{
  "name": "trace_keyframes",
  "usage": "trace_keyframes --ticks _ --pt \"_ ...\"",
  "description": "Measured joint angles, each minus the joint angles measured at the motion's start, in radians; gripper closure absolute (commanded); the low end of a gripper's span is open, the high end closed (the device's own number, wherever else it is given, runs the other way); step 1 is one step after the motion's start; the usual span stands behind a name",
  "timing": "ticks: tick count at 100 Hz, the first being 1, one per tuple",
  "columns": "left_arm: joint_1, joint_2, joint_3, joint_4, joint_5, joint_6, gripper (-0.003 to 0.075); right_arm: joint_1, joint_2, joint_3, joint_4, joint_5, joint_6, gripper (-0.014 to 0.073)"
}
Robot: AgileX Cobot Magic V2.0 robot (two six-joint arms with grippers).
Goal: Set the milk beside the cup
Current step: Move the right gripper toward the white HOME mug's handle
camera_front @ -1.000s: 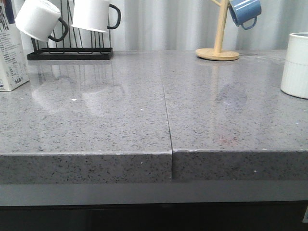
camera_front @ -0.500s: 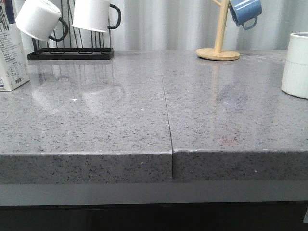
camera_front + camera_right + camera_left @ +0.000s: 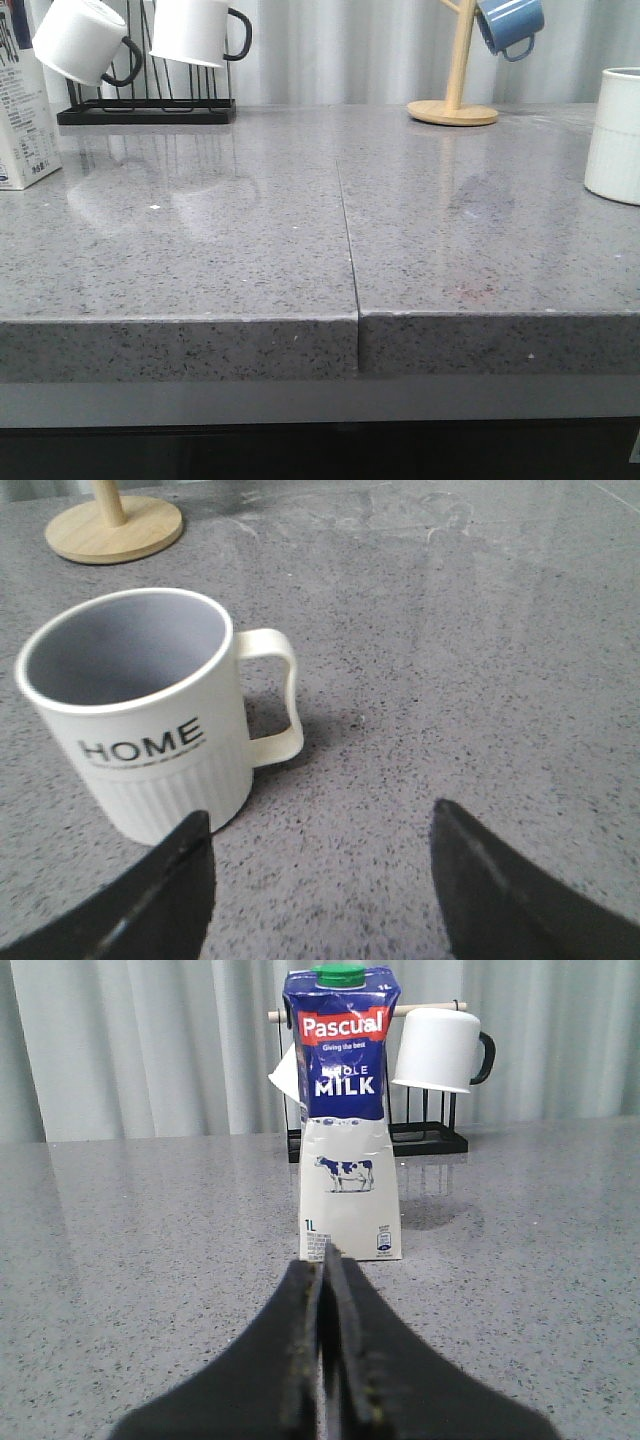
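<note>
The milk carton [image 3: 343, 1120] stands upright on the grey counter, white with a dark blue top, a cow picture and a green cap; its edge shows at the far left of the front view [image 3: 25, 110]. My left gripper [image 3: 325, 1260] is shut and empty, pointing at the carton from a short way in front of it. The cup [image 3: 145, 715], a white ribbed mug lettered "HOME", stands upright with its handle toward the open counter; it shows at the right edge of the front view [image 3: 613, 135]. My right gripper [image 3: 322, 825] is open and empty, just in front of the cup.
A black wire rack [image 3: 145, 110] with two white black-handled mugs [image 3: 200, 30] stands at the back left, just behind the carton. A wooden mug tree [image 3: 453, 105] with a blue mug [image 3: 510, 25] stands at the back right. A seam [image 3: 347, 230] runs down the counter's middle.
The front view has shifted very slightly; the carton sits a touch further right in the frame. Nothing on the counter has moved.
</note>
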Motion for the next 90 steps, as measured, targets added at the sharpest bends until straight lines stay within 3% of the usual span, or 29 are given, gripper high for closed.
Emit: trace_keyframes --ticks 33,90 --pt "0.0 0.0 0.0 0.0 0.0 0.0 0.0741 -0.002 0.253 -0.002 0.0 -0.209 0.0 0.0118" --pt "0.0 0.0 0.0 0.0 0.0 0.0 0.0741 -0.002 0.465 -0.036 -0.061 -0.464 0.045 0.0118"
